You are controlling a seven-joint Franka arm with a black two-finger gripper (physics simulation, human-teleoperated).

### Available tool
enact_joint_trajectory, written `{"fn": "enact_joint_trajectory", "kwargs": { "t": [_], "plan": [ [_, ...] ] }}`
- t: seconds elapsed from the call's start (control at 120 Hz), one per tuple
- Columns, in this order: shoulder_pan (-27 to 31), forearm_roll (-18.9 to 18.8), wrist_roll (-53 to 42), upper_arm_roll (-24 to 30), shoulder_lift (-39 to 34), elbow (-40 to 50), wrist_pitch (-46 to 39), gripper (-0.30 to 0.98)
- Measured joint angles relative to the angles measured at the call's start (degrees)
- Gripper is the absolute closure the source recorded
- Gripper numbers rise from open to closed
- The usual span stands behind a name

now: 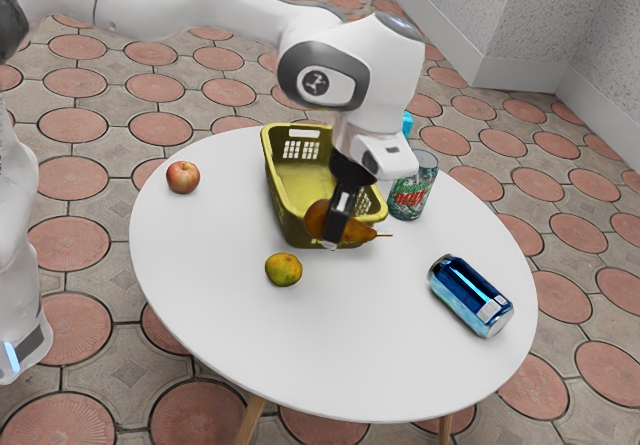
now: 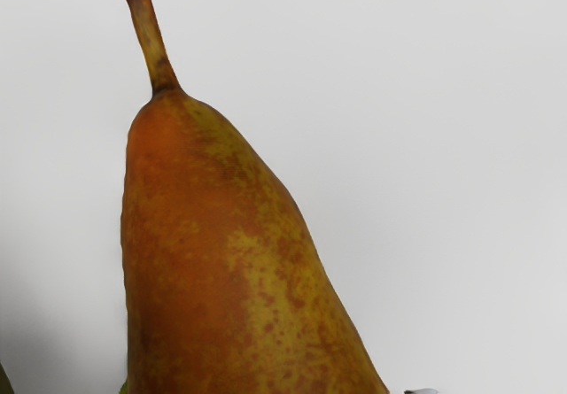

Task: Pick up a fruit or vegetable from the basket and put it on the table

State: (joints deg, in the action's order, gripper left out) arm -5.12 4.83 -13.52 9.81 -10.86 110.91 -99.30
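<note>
By the rim of the basket [image 1: 276, 187], beside open surface [image 1: 390, 315], pear [image 1: 359, 231] gripped by hand [image 1: 336, 229]; long axis across exterior view, stem to its right.

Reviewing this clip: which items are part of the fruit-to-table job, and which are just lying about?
Part of the job:
- pear, between the jaws
- yellow basket, the source
- white table, the destination

Just lying about:
- apple
- green-and-orange citrus fruit
- upright green can
- blue can on its side
</note>
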Motion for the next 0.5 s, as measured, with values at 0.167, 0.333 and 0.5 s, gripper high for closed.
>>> {"fn": "enact_joint_trajectory", "kwargs": {
  "t": [0.167,0.333,0.5],
  "plan": [
    [-0.79,0.44,0.29,4.76,10.65,-9.45,-2.37,0.42],
    [-2.47,0.41,0.43,5.49,12.12,-10.82,-3.74,0.37],
    [-2.65,0.81,0.46,5.96,12.11,-10.79,-4.65,0.11]
  ]
}}
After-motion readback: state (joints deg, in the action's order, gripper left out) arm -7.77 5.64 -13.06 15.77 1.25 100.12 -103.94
